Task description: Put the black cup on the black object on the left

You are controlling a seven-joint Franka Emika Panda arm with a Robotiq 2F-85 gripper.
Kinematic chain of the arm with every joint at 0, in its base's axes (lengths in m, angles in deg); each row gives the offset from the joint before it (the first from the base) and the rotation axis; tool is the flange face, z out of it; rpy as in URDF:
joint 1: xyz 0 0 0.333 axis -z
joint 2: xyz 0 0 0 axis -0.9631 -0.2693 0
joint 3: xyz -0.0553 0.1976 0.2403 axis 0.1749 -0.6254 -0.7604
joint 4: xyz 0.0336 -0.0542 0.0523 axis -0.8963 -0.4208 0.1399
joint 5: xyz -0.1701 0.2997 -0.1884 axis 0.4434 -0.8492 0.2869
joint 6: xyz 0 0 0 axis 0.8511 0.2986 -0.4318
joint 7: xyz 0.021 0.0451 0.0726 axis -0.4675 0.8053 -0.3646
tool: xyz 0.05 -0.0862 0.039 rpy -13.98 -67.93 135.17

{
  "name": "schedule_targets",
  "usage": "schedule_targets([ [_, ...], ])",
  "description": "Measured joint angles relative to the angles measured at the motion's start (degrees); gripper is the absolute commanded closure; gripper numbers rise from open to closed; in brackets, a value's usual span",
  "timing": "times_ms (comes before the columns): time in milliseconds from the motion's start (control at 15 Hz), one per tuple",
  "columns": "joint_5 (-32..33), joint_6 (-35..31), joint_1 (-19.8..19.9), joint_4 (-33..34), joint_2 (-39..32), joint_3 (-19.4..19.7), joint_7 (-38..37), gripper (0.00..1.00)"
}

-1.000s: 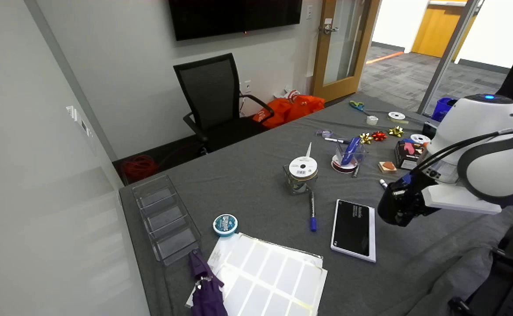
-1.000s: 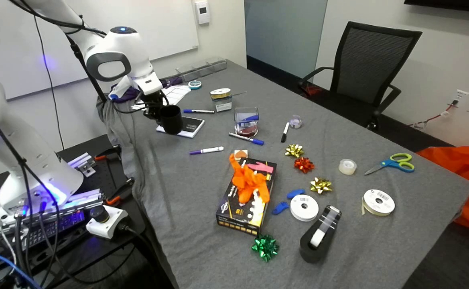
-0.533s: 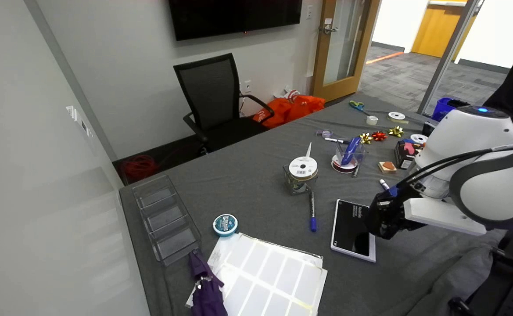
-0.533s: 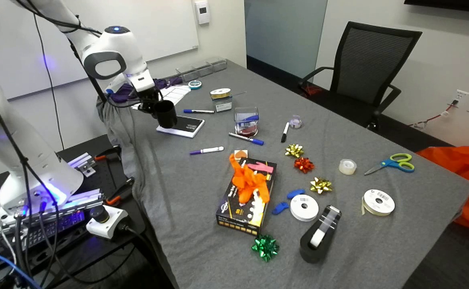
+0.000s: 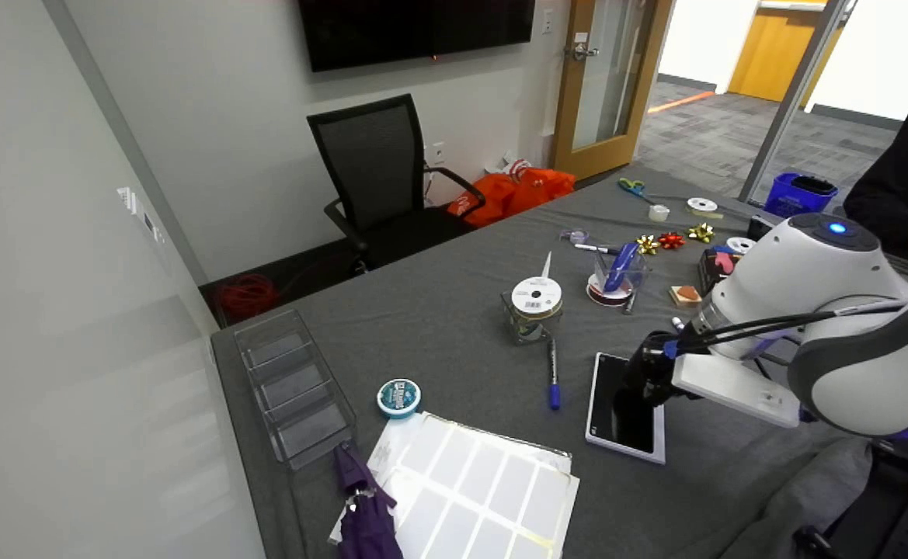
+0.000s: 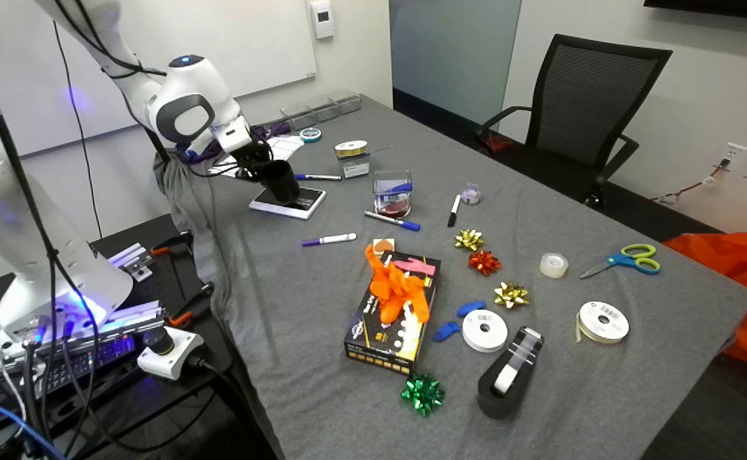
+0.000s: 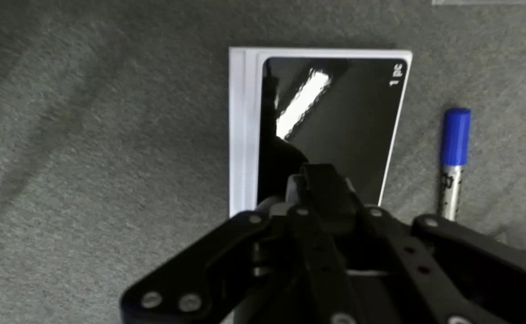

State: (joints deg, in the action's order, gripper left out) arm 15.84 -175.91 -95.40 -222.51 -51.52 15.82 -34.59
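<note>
Time now to square up the black cup (image 6: 280,183), pinched in the jaws and leaning over the black slab (image 7: 334,123) (touching or just clear, impossible to tell), then settle it flat, softly, before letting go.

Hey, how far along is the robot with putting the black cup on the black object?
Already done: the black cup is gripped and over the black object, judging by both exterior views. In hand: the gripper holds the cup tilted; whether its base touches is unclear. Left: probably levelling it, setting it down and letting go.
</note>
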Motion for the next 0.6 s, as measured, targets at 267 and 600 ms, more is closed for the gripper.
schedule_targets([
  [267,2.28,-1.19,-13.22,3.48,-5.40,14.65,-5.41,0.46],
  [600,1.91,-1.19,-22.97,6.59,-8.72,20.75,-11.11,0.11],
])
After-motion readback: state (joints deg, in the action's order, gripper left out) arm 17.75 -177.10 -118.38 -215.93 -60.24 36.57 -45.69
